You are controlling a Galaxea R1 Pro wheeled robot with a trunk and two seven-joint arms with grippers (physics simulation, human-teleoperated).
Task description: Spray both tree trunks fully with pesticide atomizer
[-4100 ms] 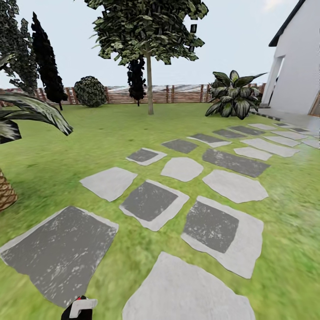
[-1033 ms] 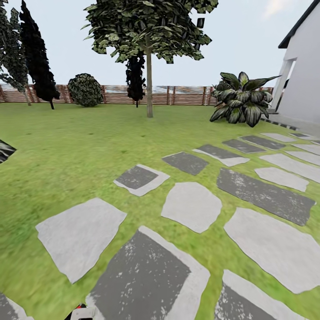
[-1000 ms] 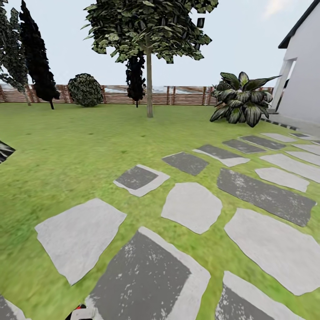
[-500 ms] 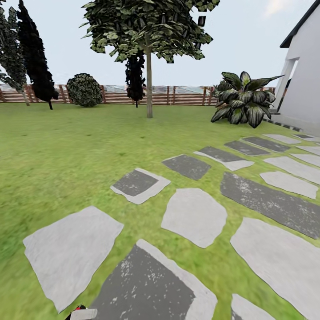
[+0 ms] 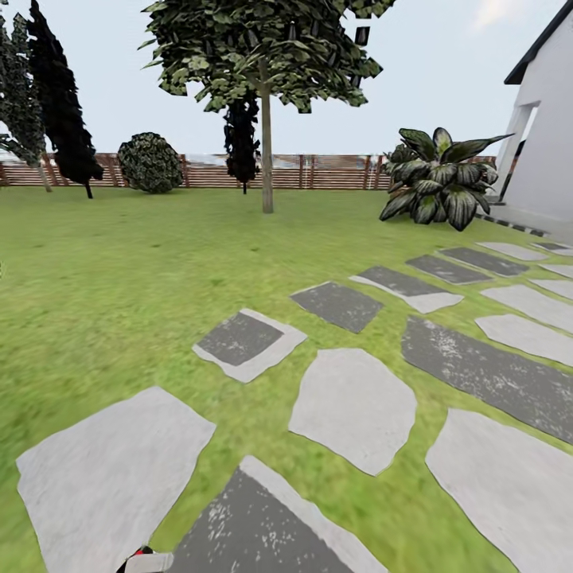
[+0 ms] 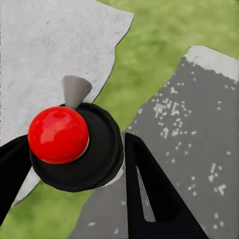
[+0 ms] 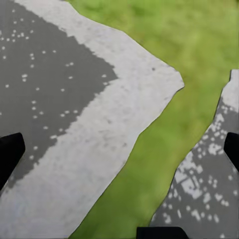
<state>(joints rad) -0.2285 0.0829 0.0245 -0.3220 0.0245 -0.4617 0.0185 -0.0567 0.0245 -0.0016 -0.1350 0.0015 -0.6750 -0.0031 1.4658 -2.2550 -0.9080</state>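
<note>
Left gripper is clamped on the pesticide atomizer, so pickup's done. Right wrist cam: right gripper spread wide, nothing in it, over paving stones w/ grass between. Head cam: tree trunk stands well beyond the stones, near the fence; no spray on it yet, so both trees are left.

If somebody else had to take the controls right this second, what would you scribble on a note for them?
Left claw: shut on the spray bottle, red top facing the camera, grey nozzle sticking out.
Right claw: open, holding nothing, hanging over the paving stones and grass.
Where things are: one tree with a bare pale trunk stands ahead across the lawn, in front of the wooden fence. The house is off to the right.
Done: bottle picked up.
Left: get close to that trunk, spray it until covered, then find the second tree and do the same. No whitish specks show on the trunk from here.
</note>
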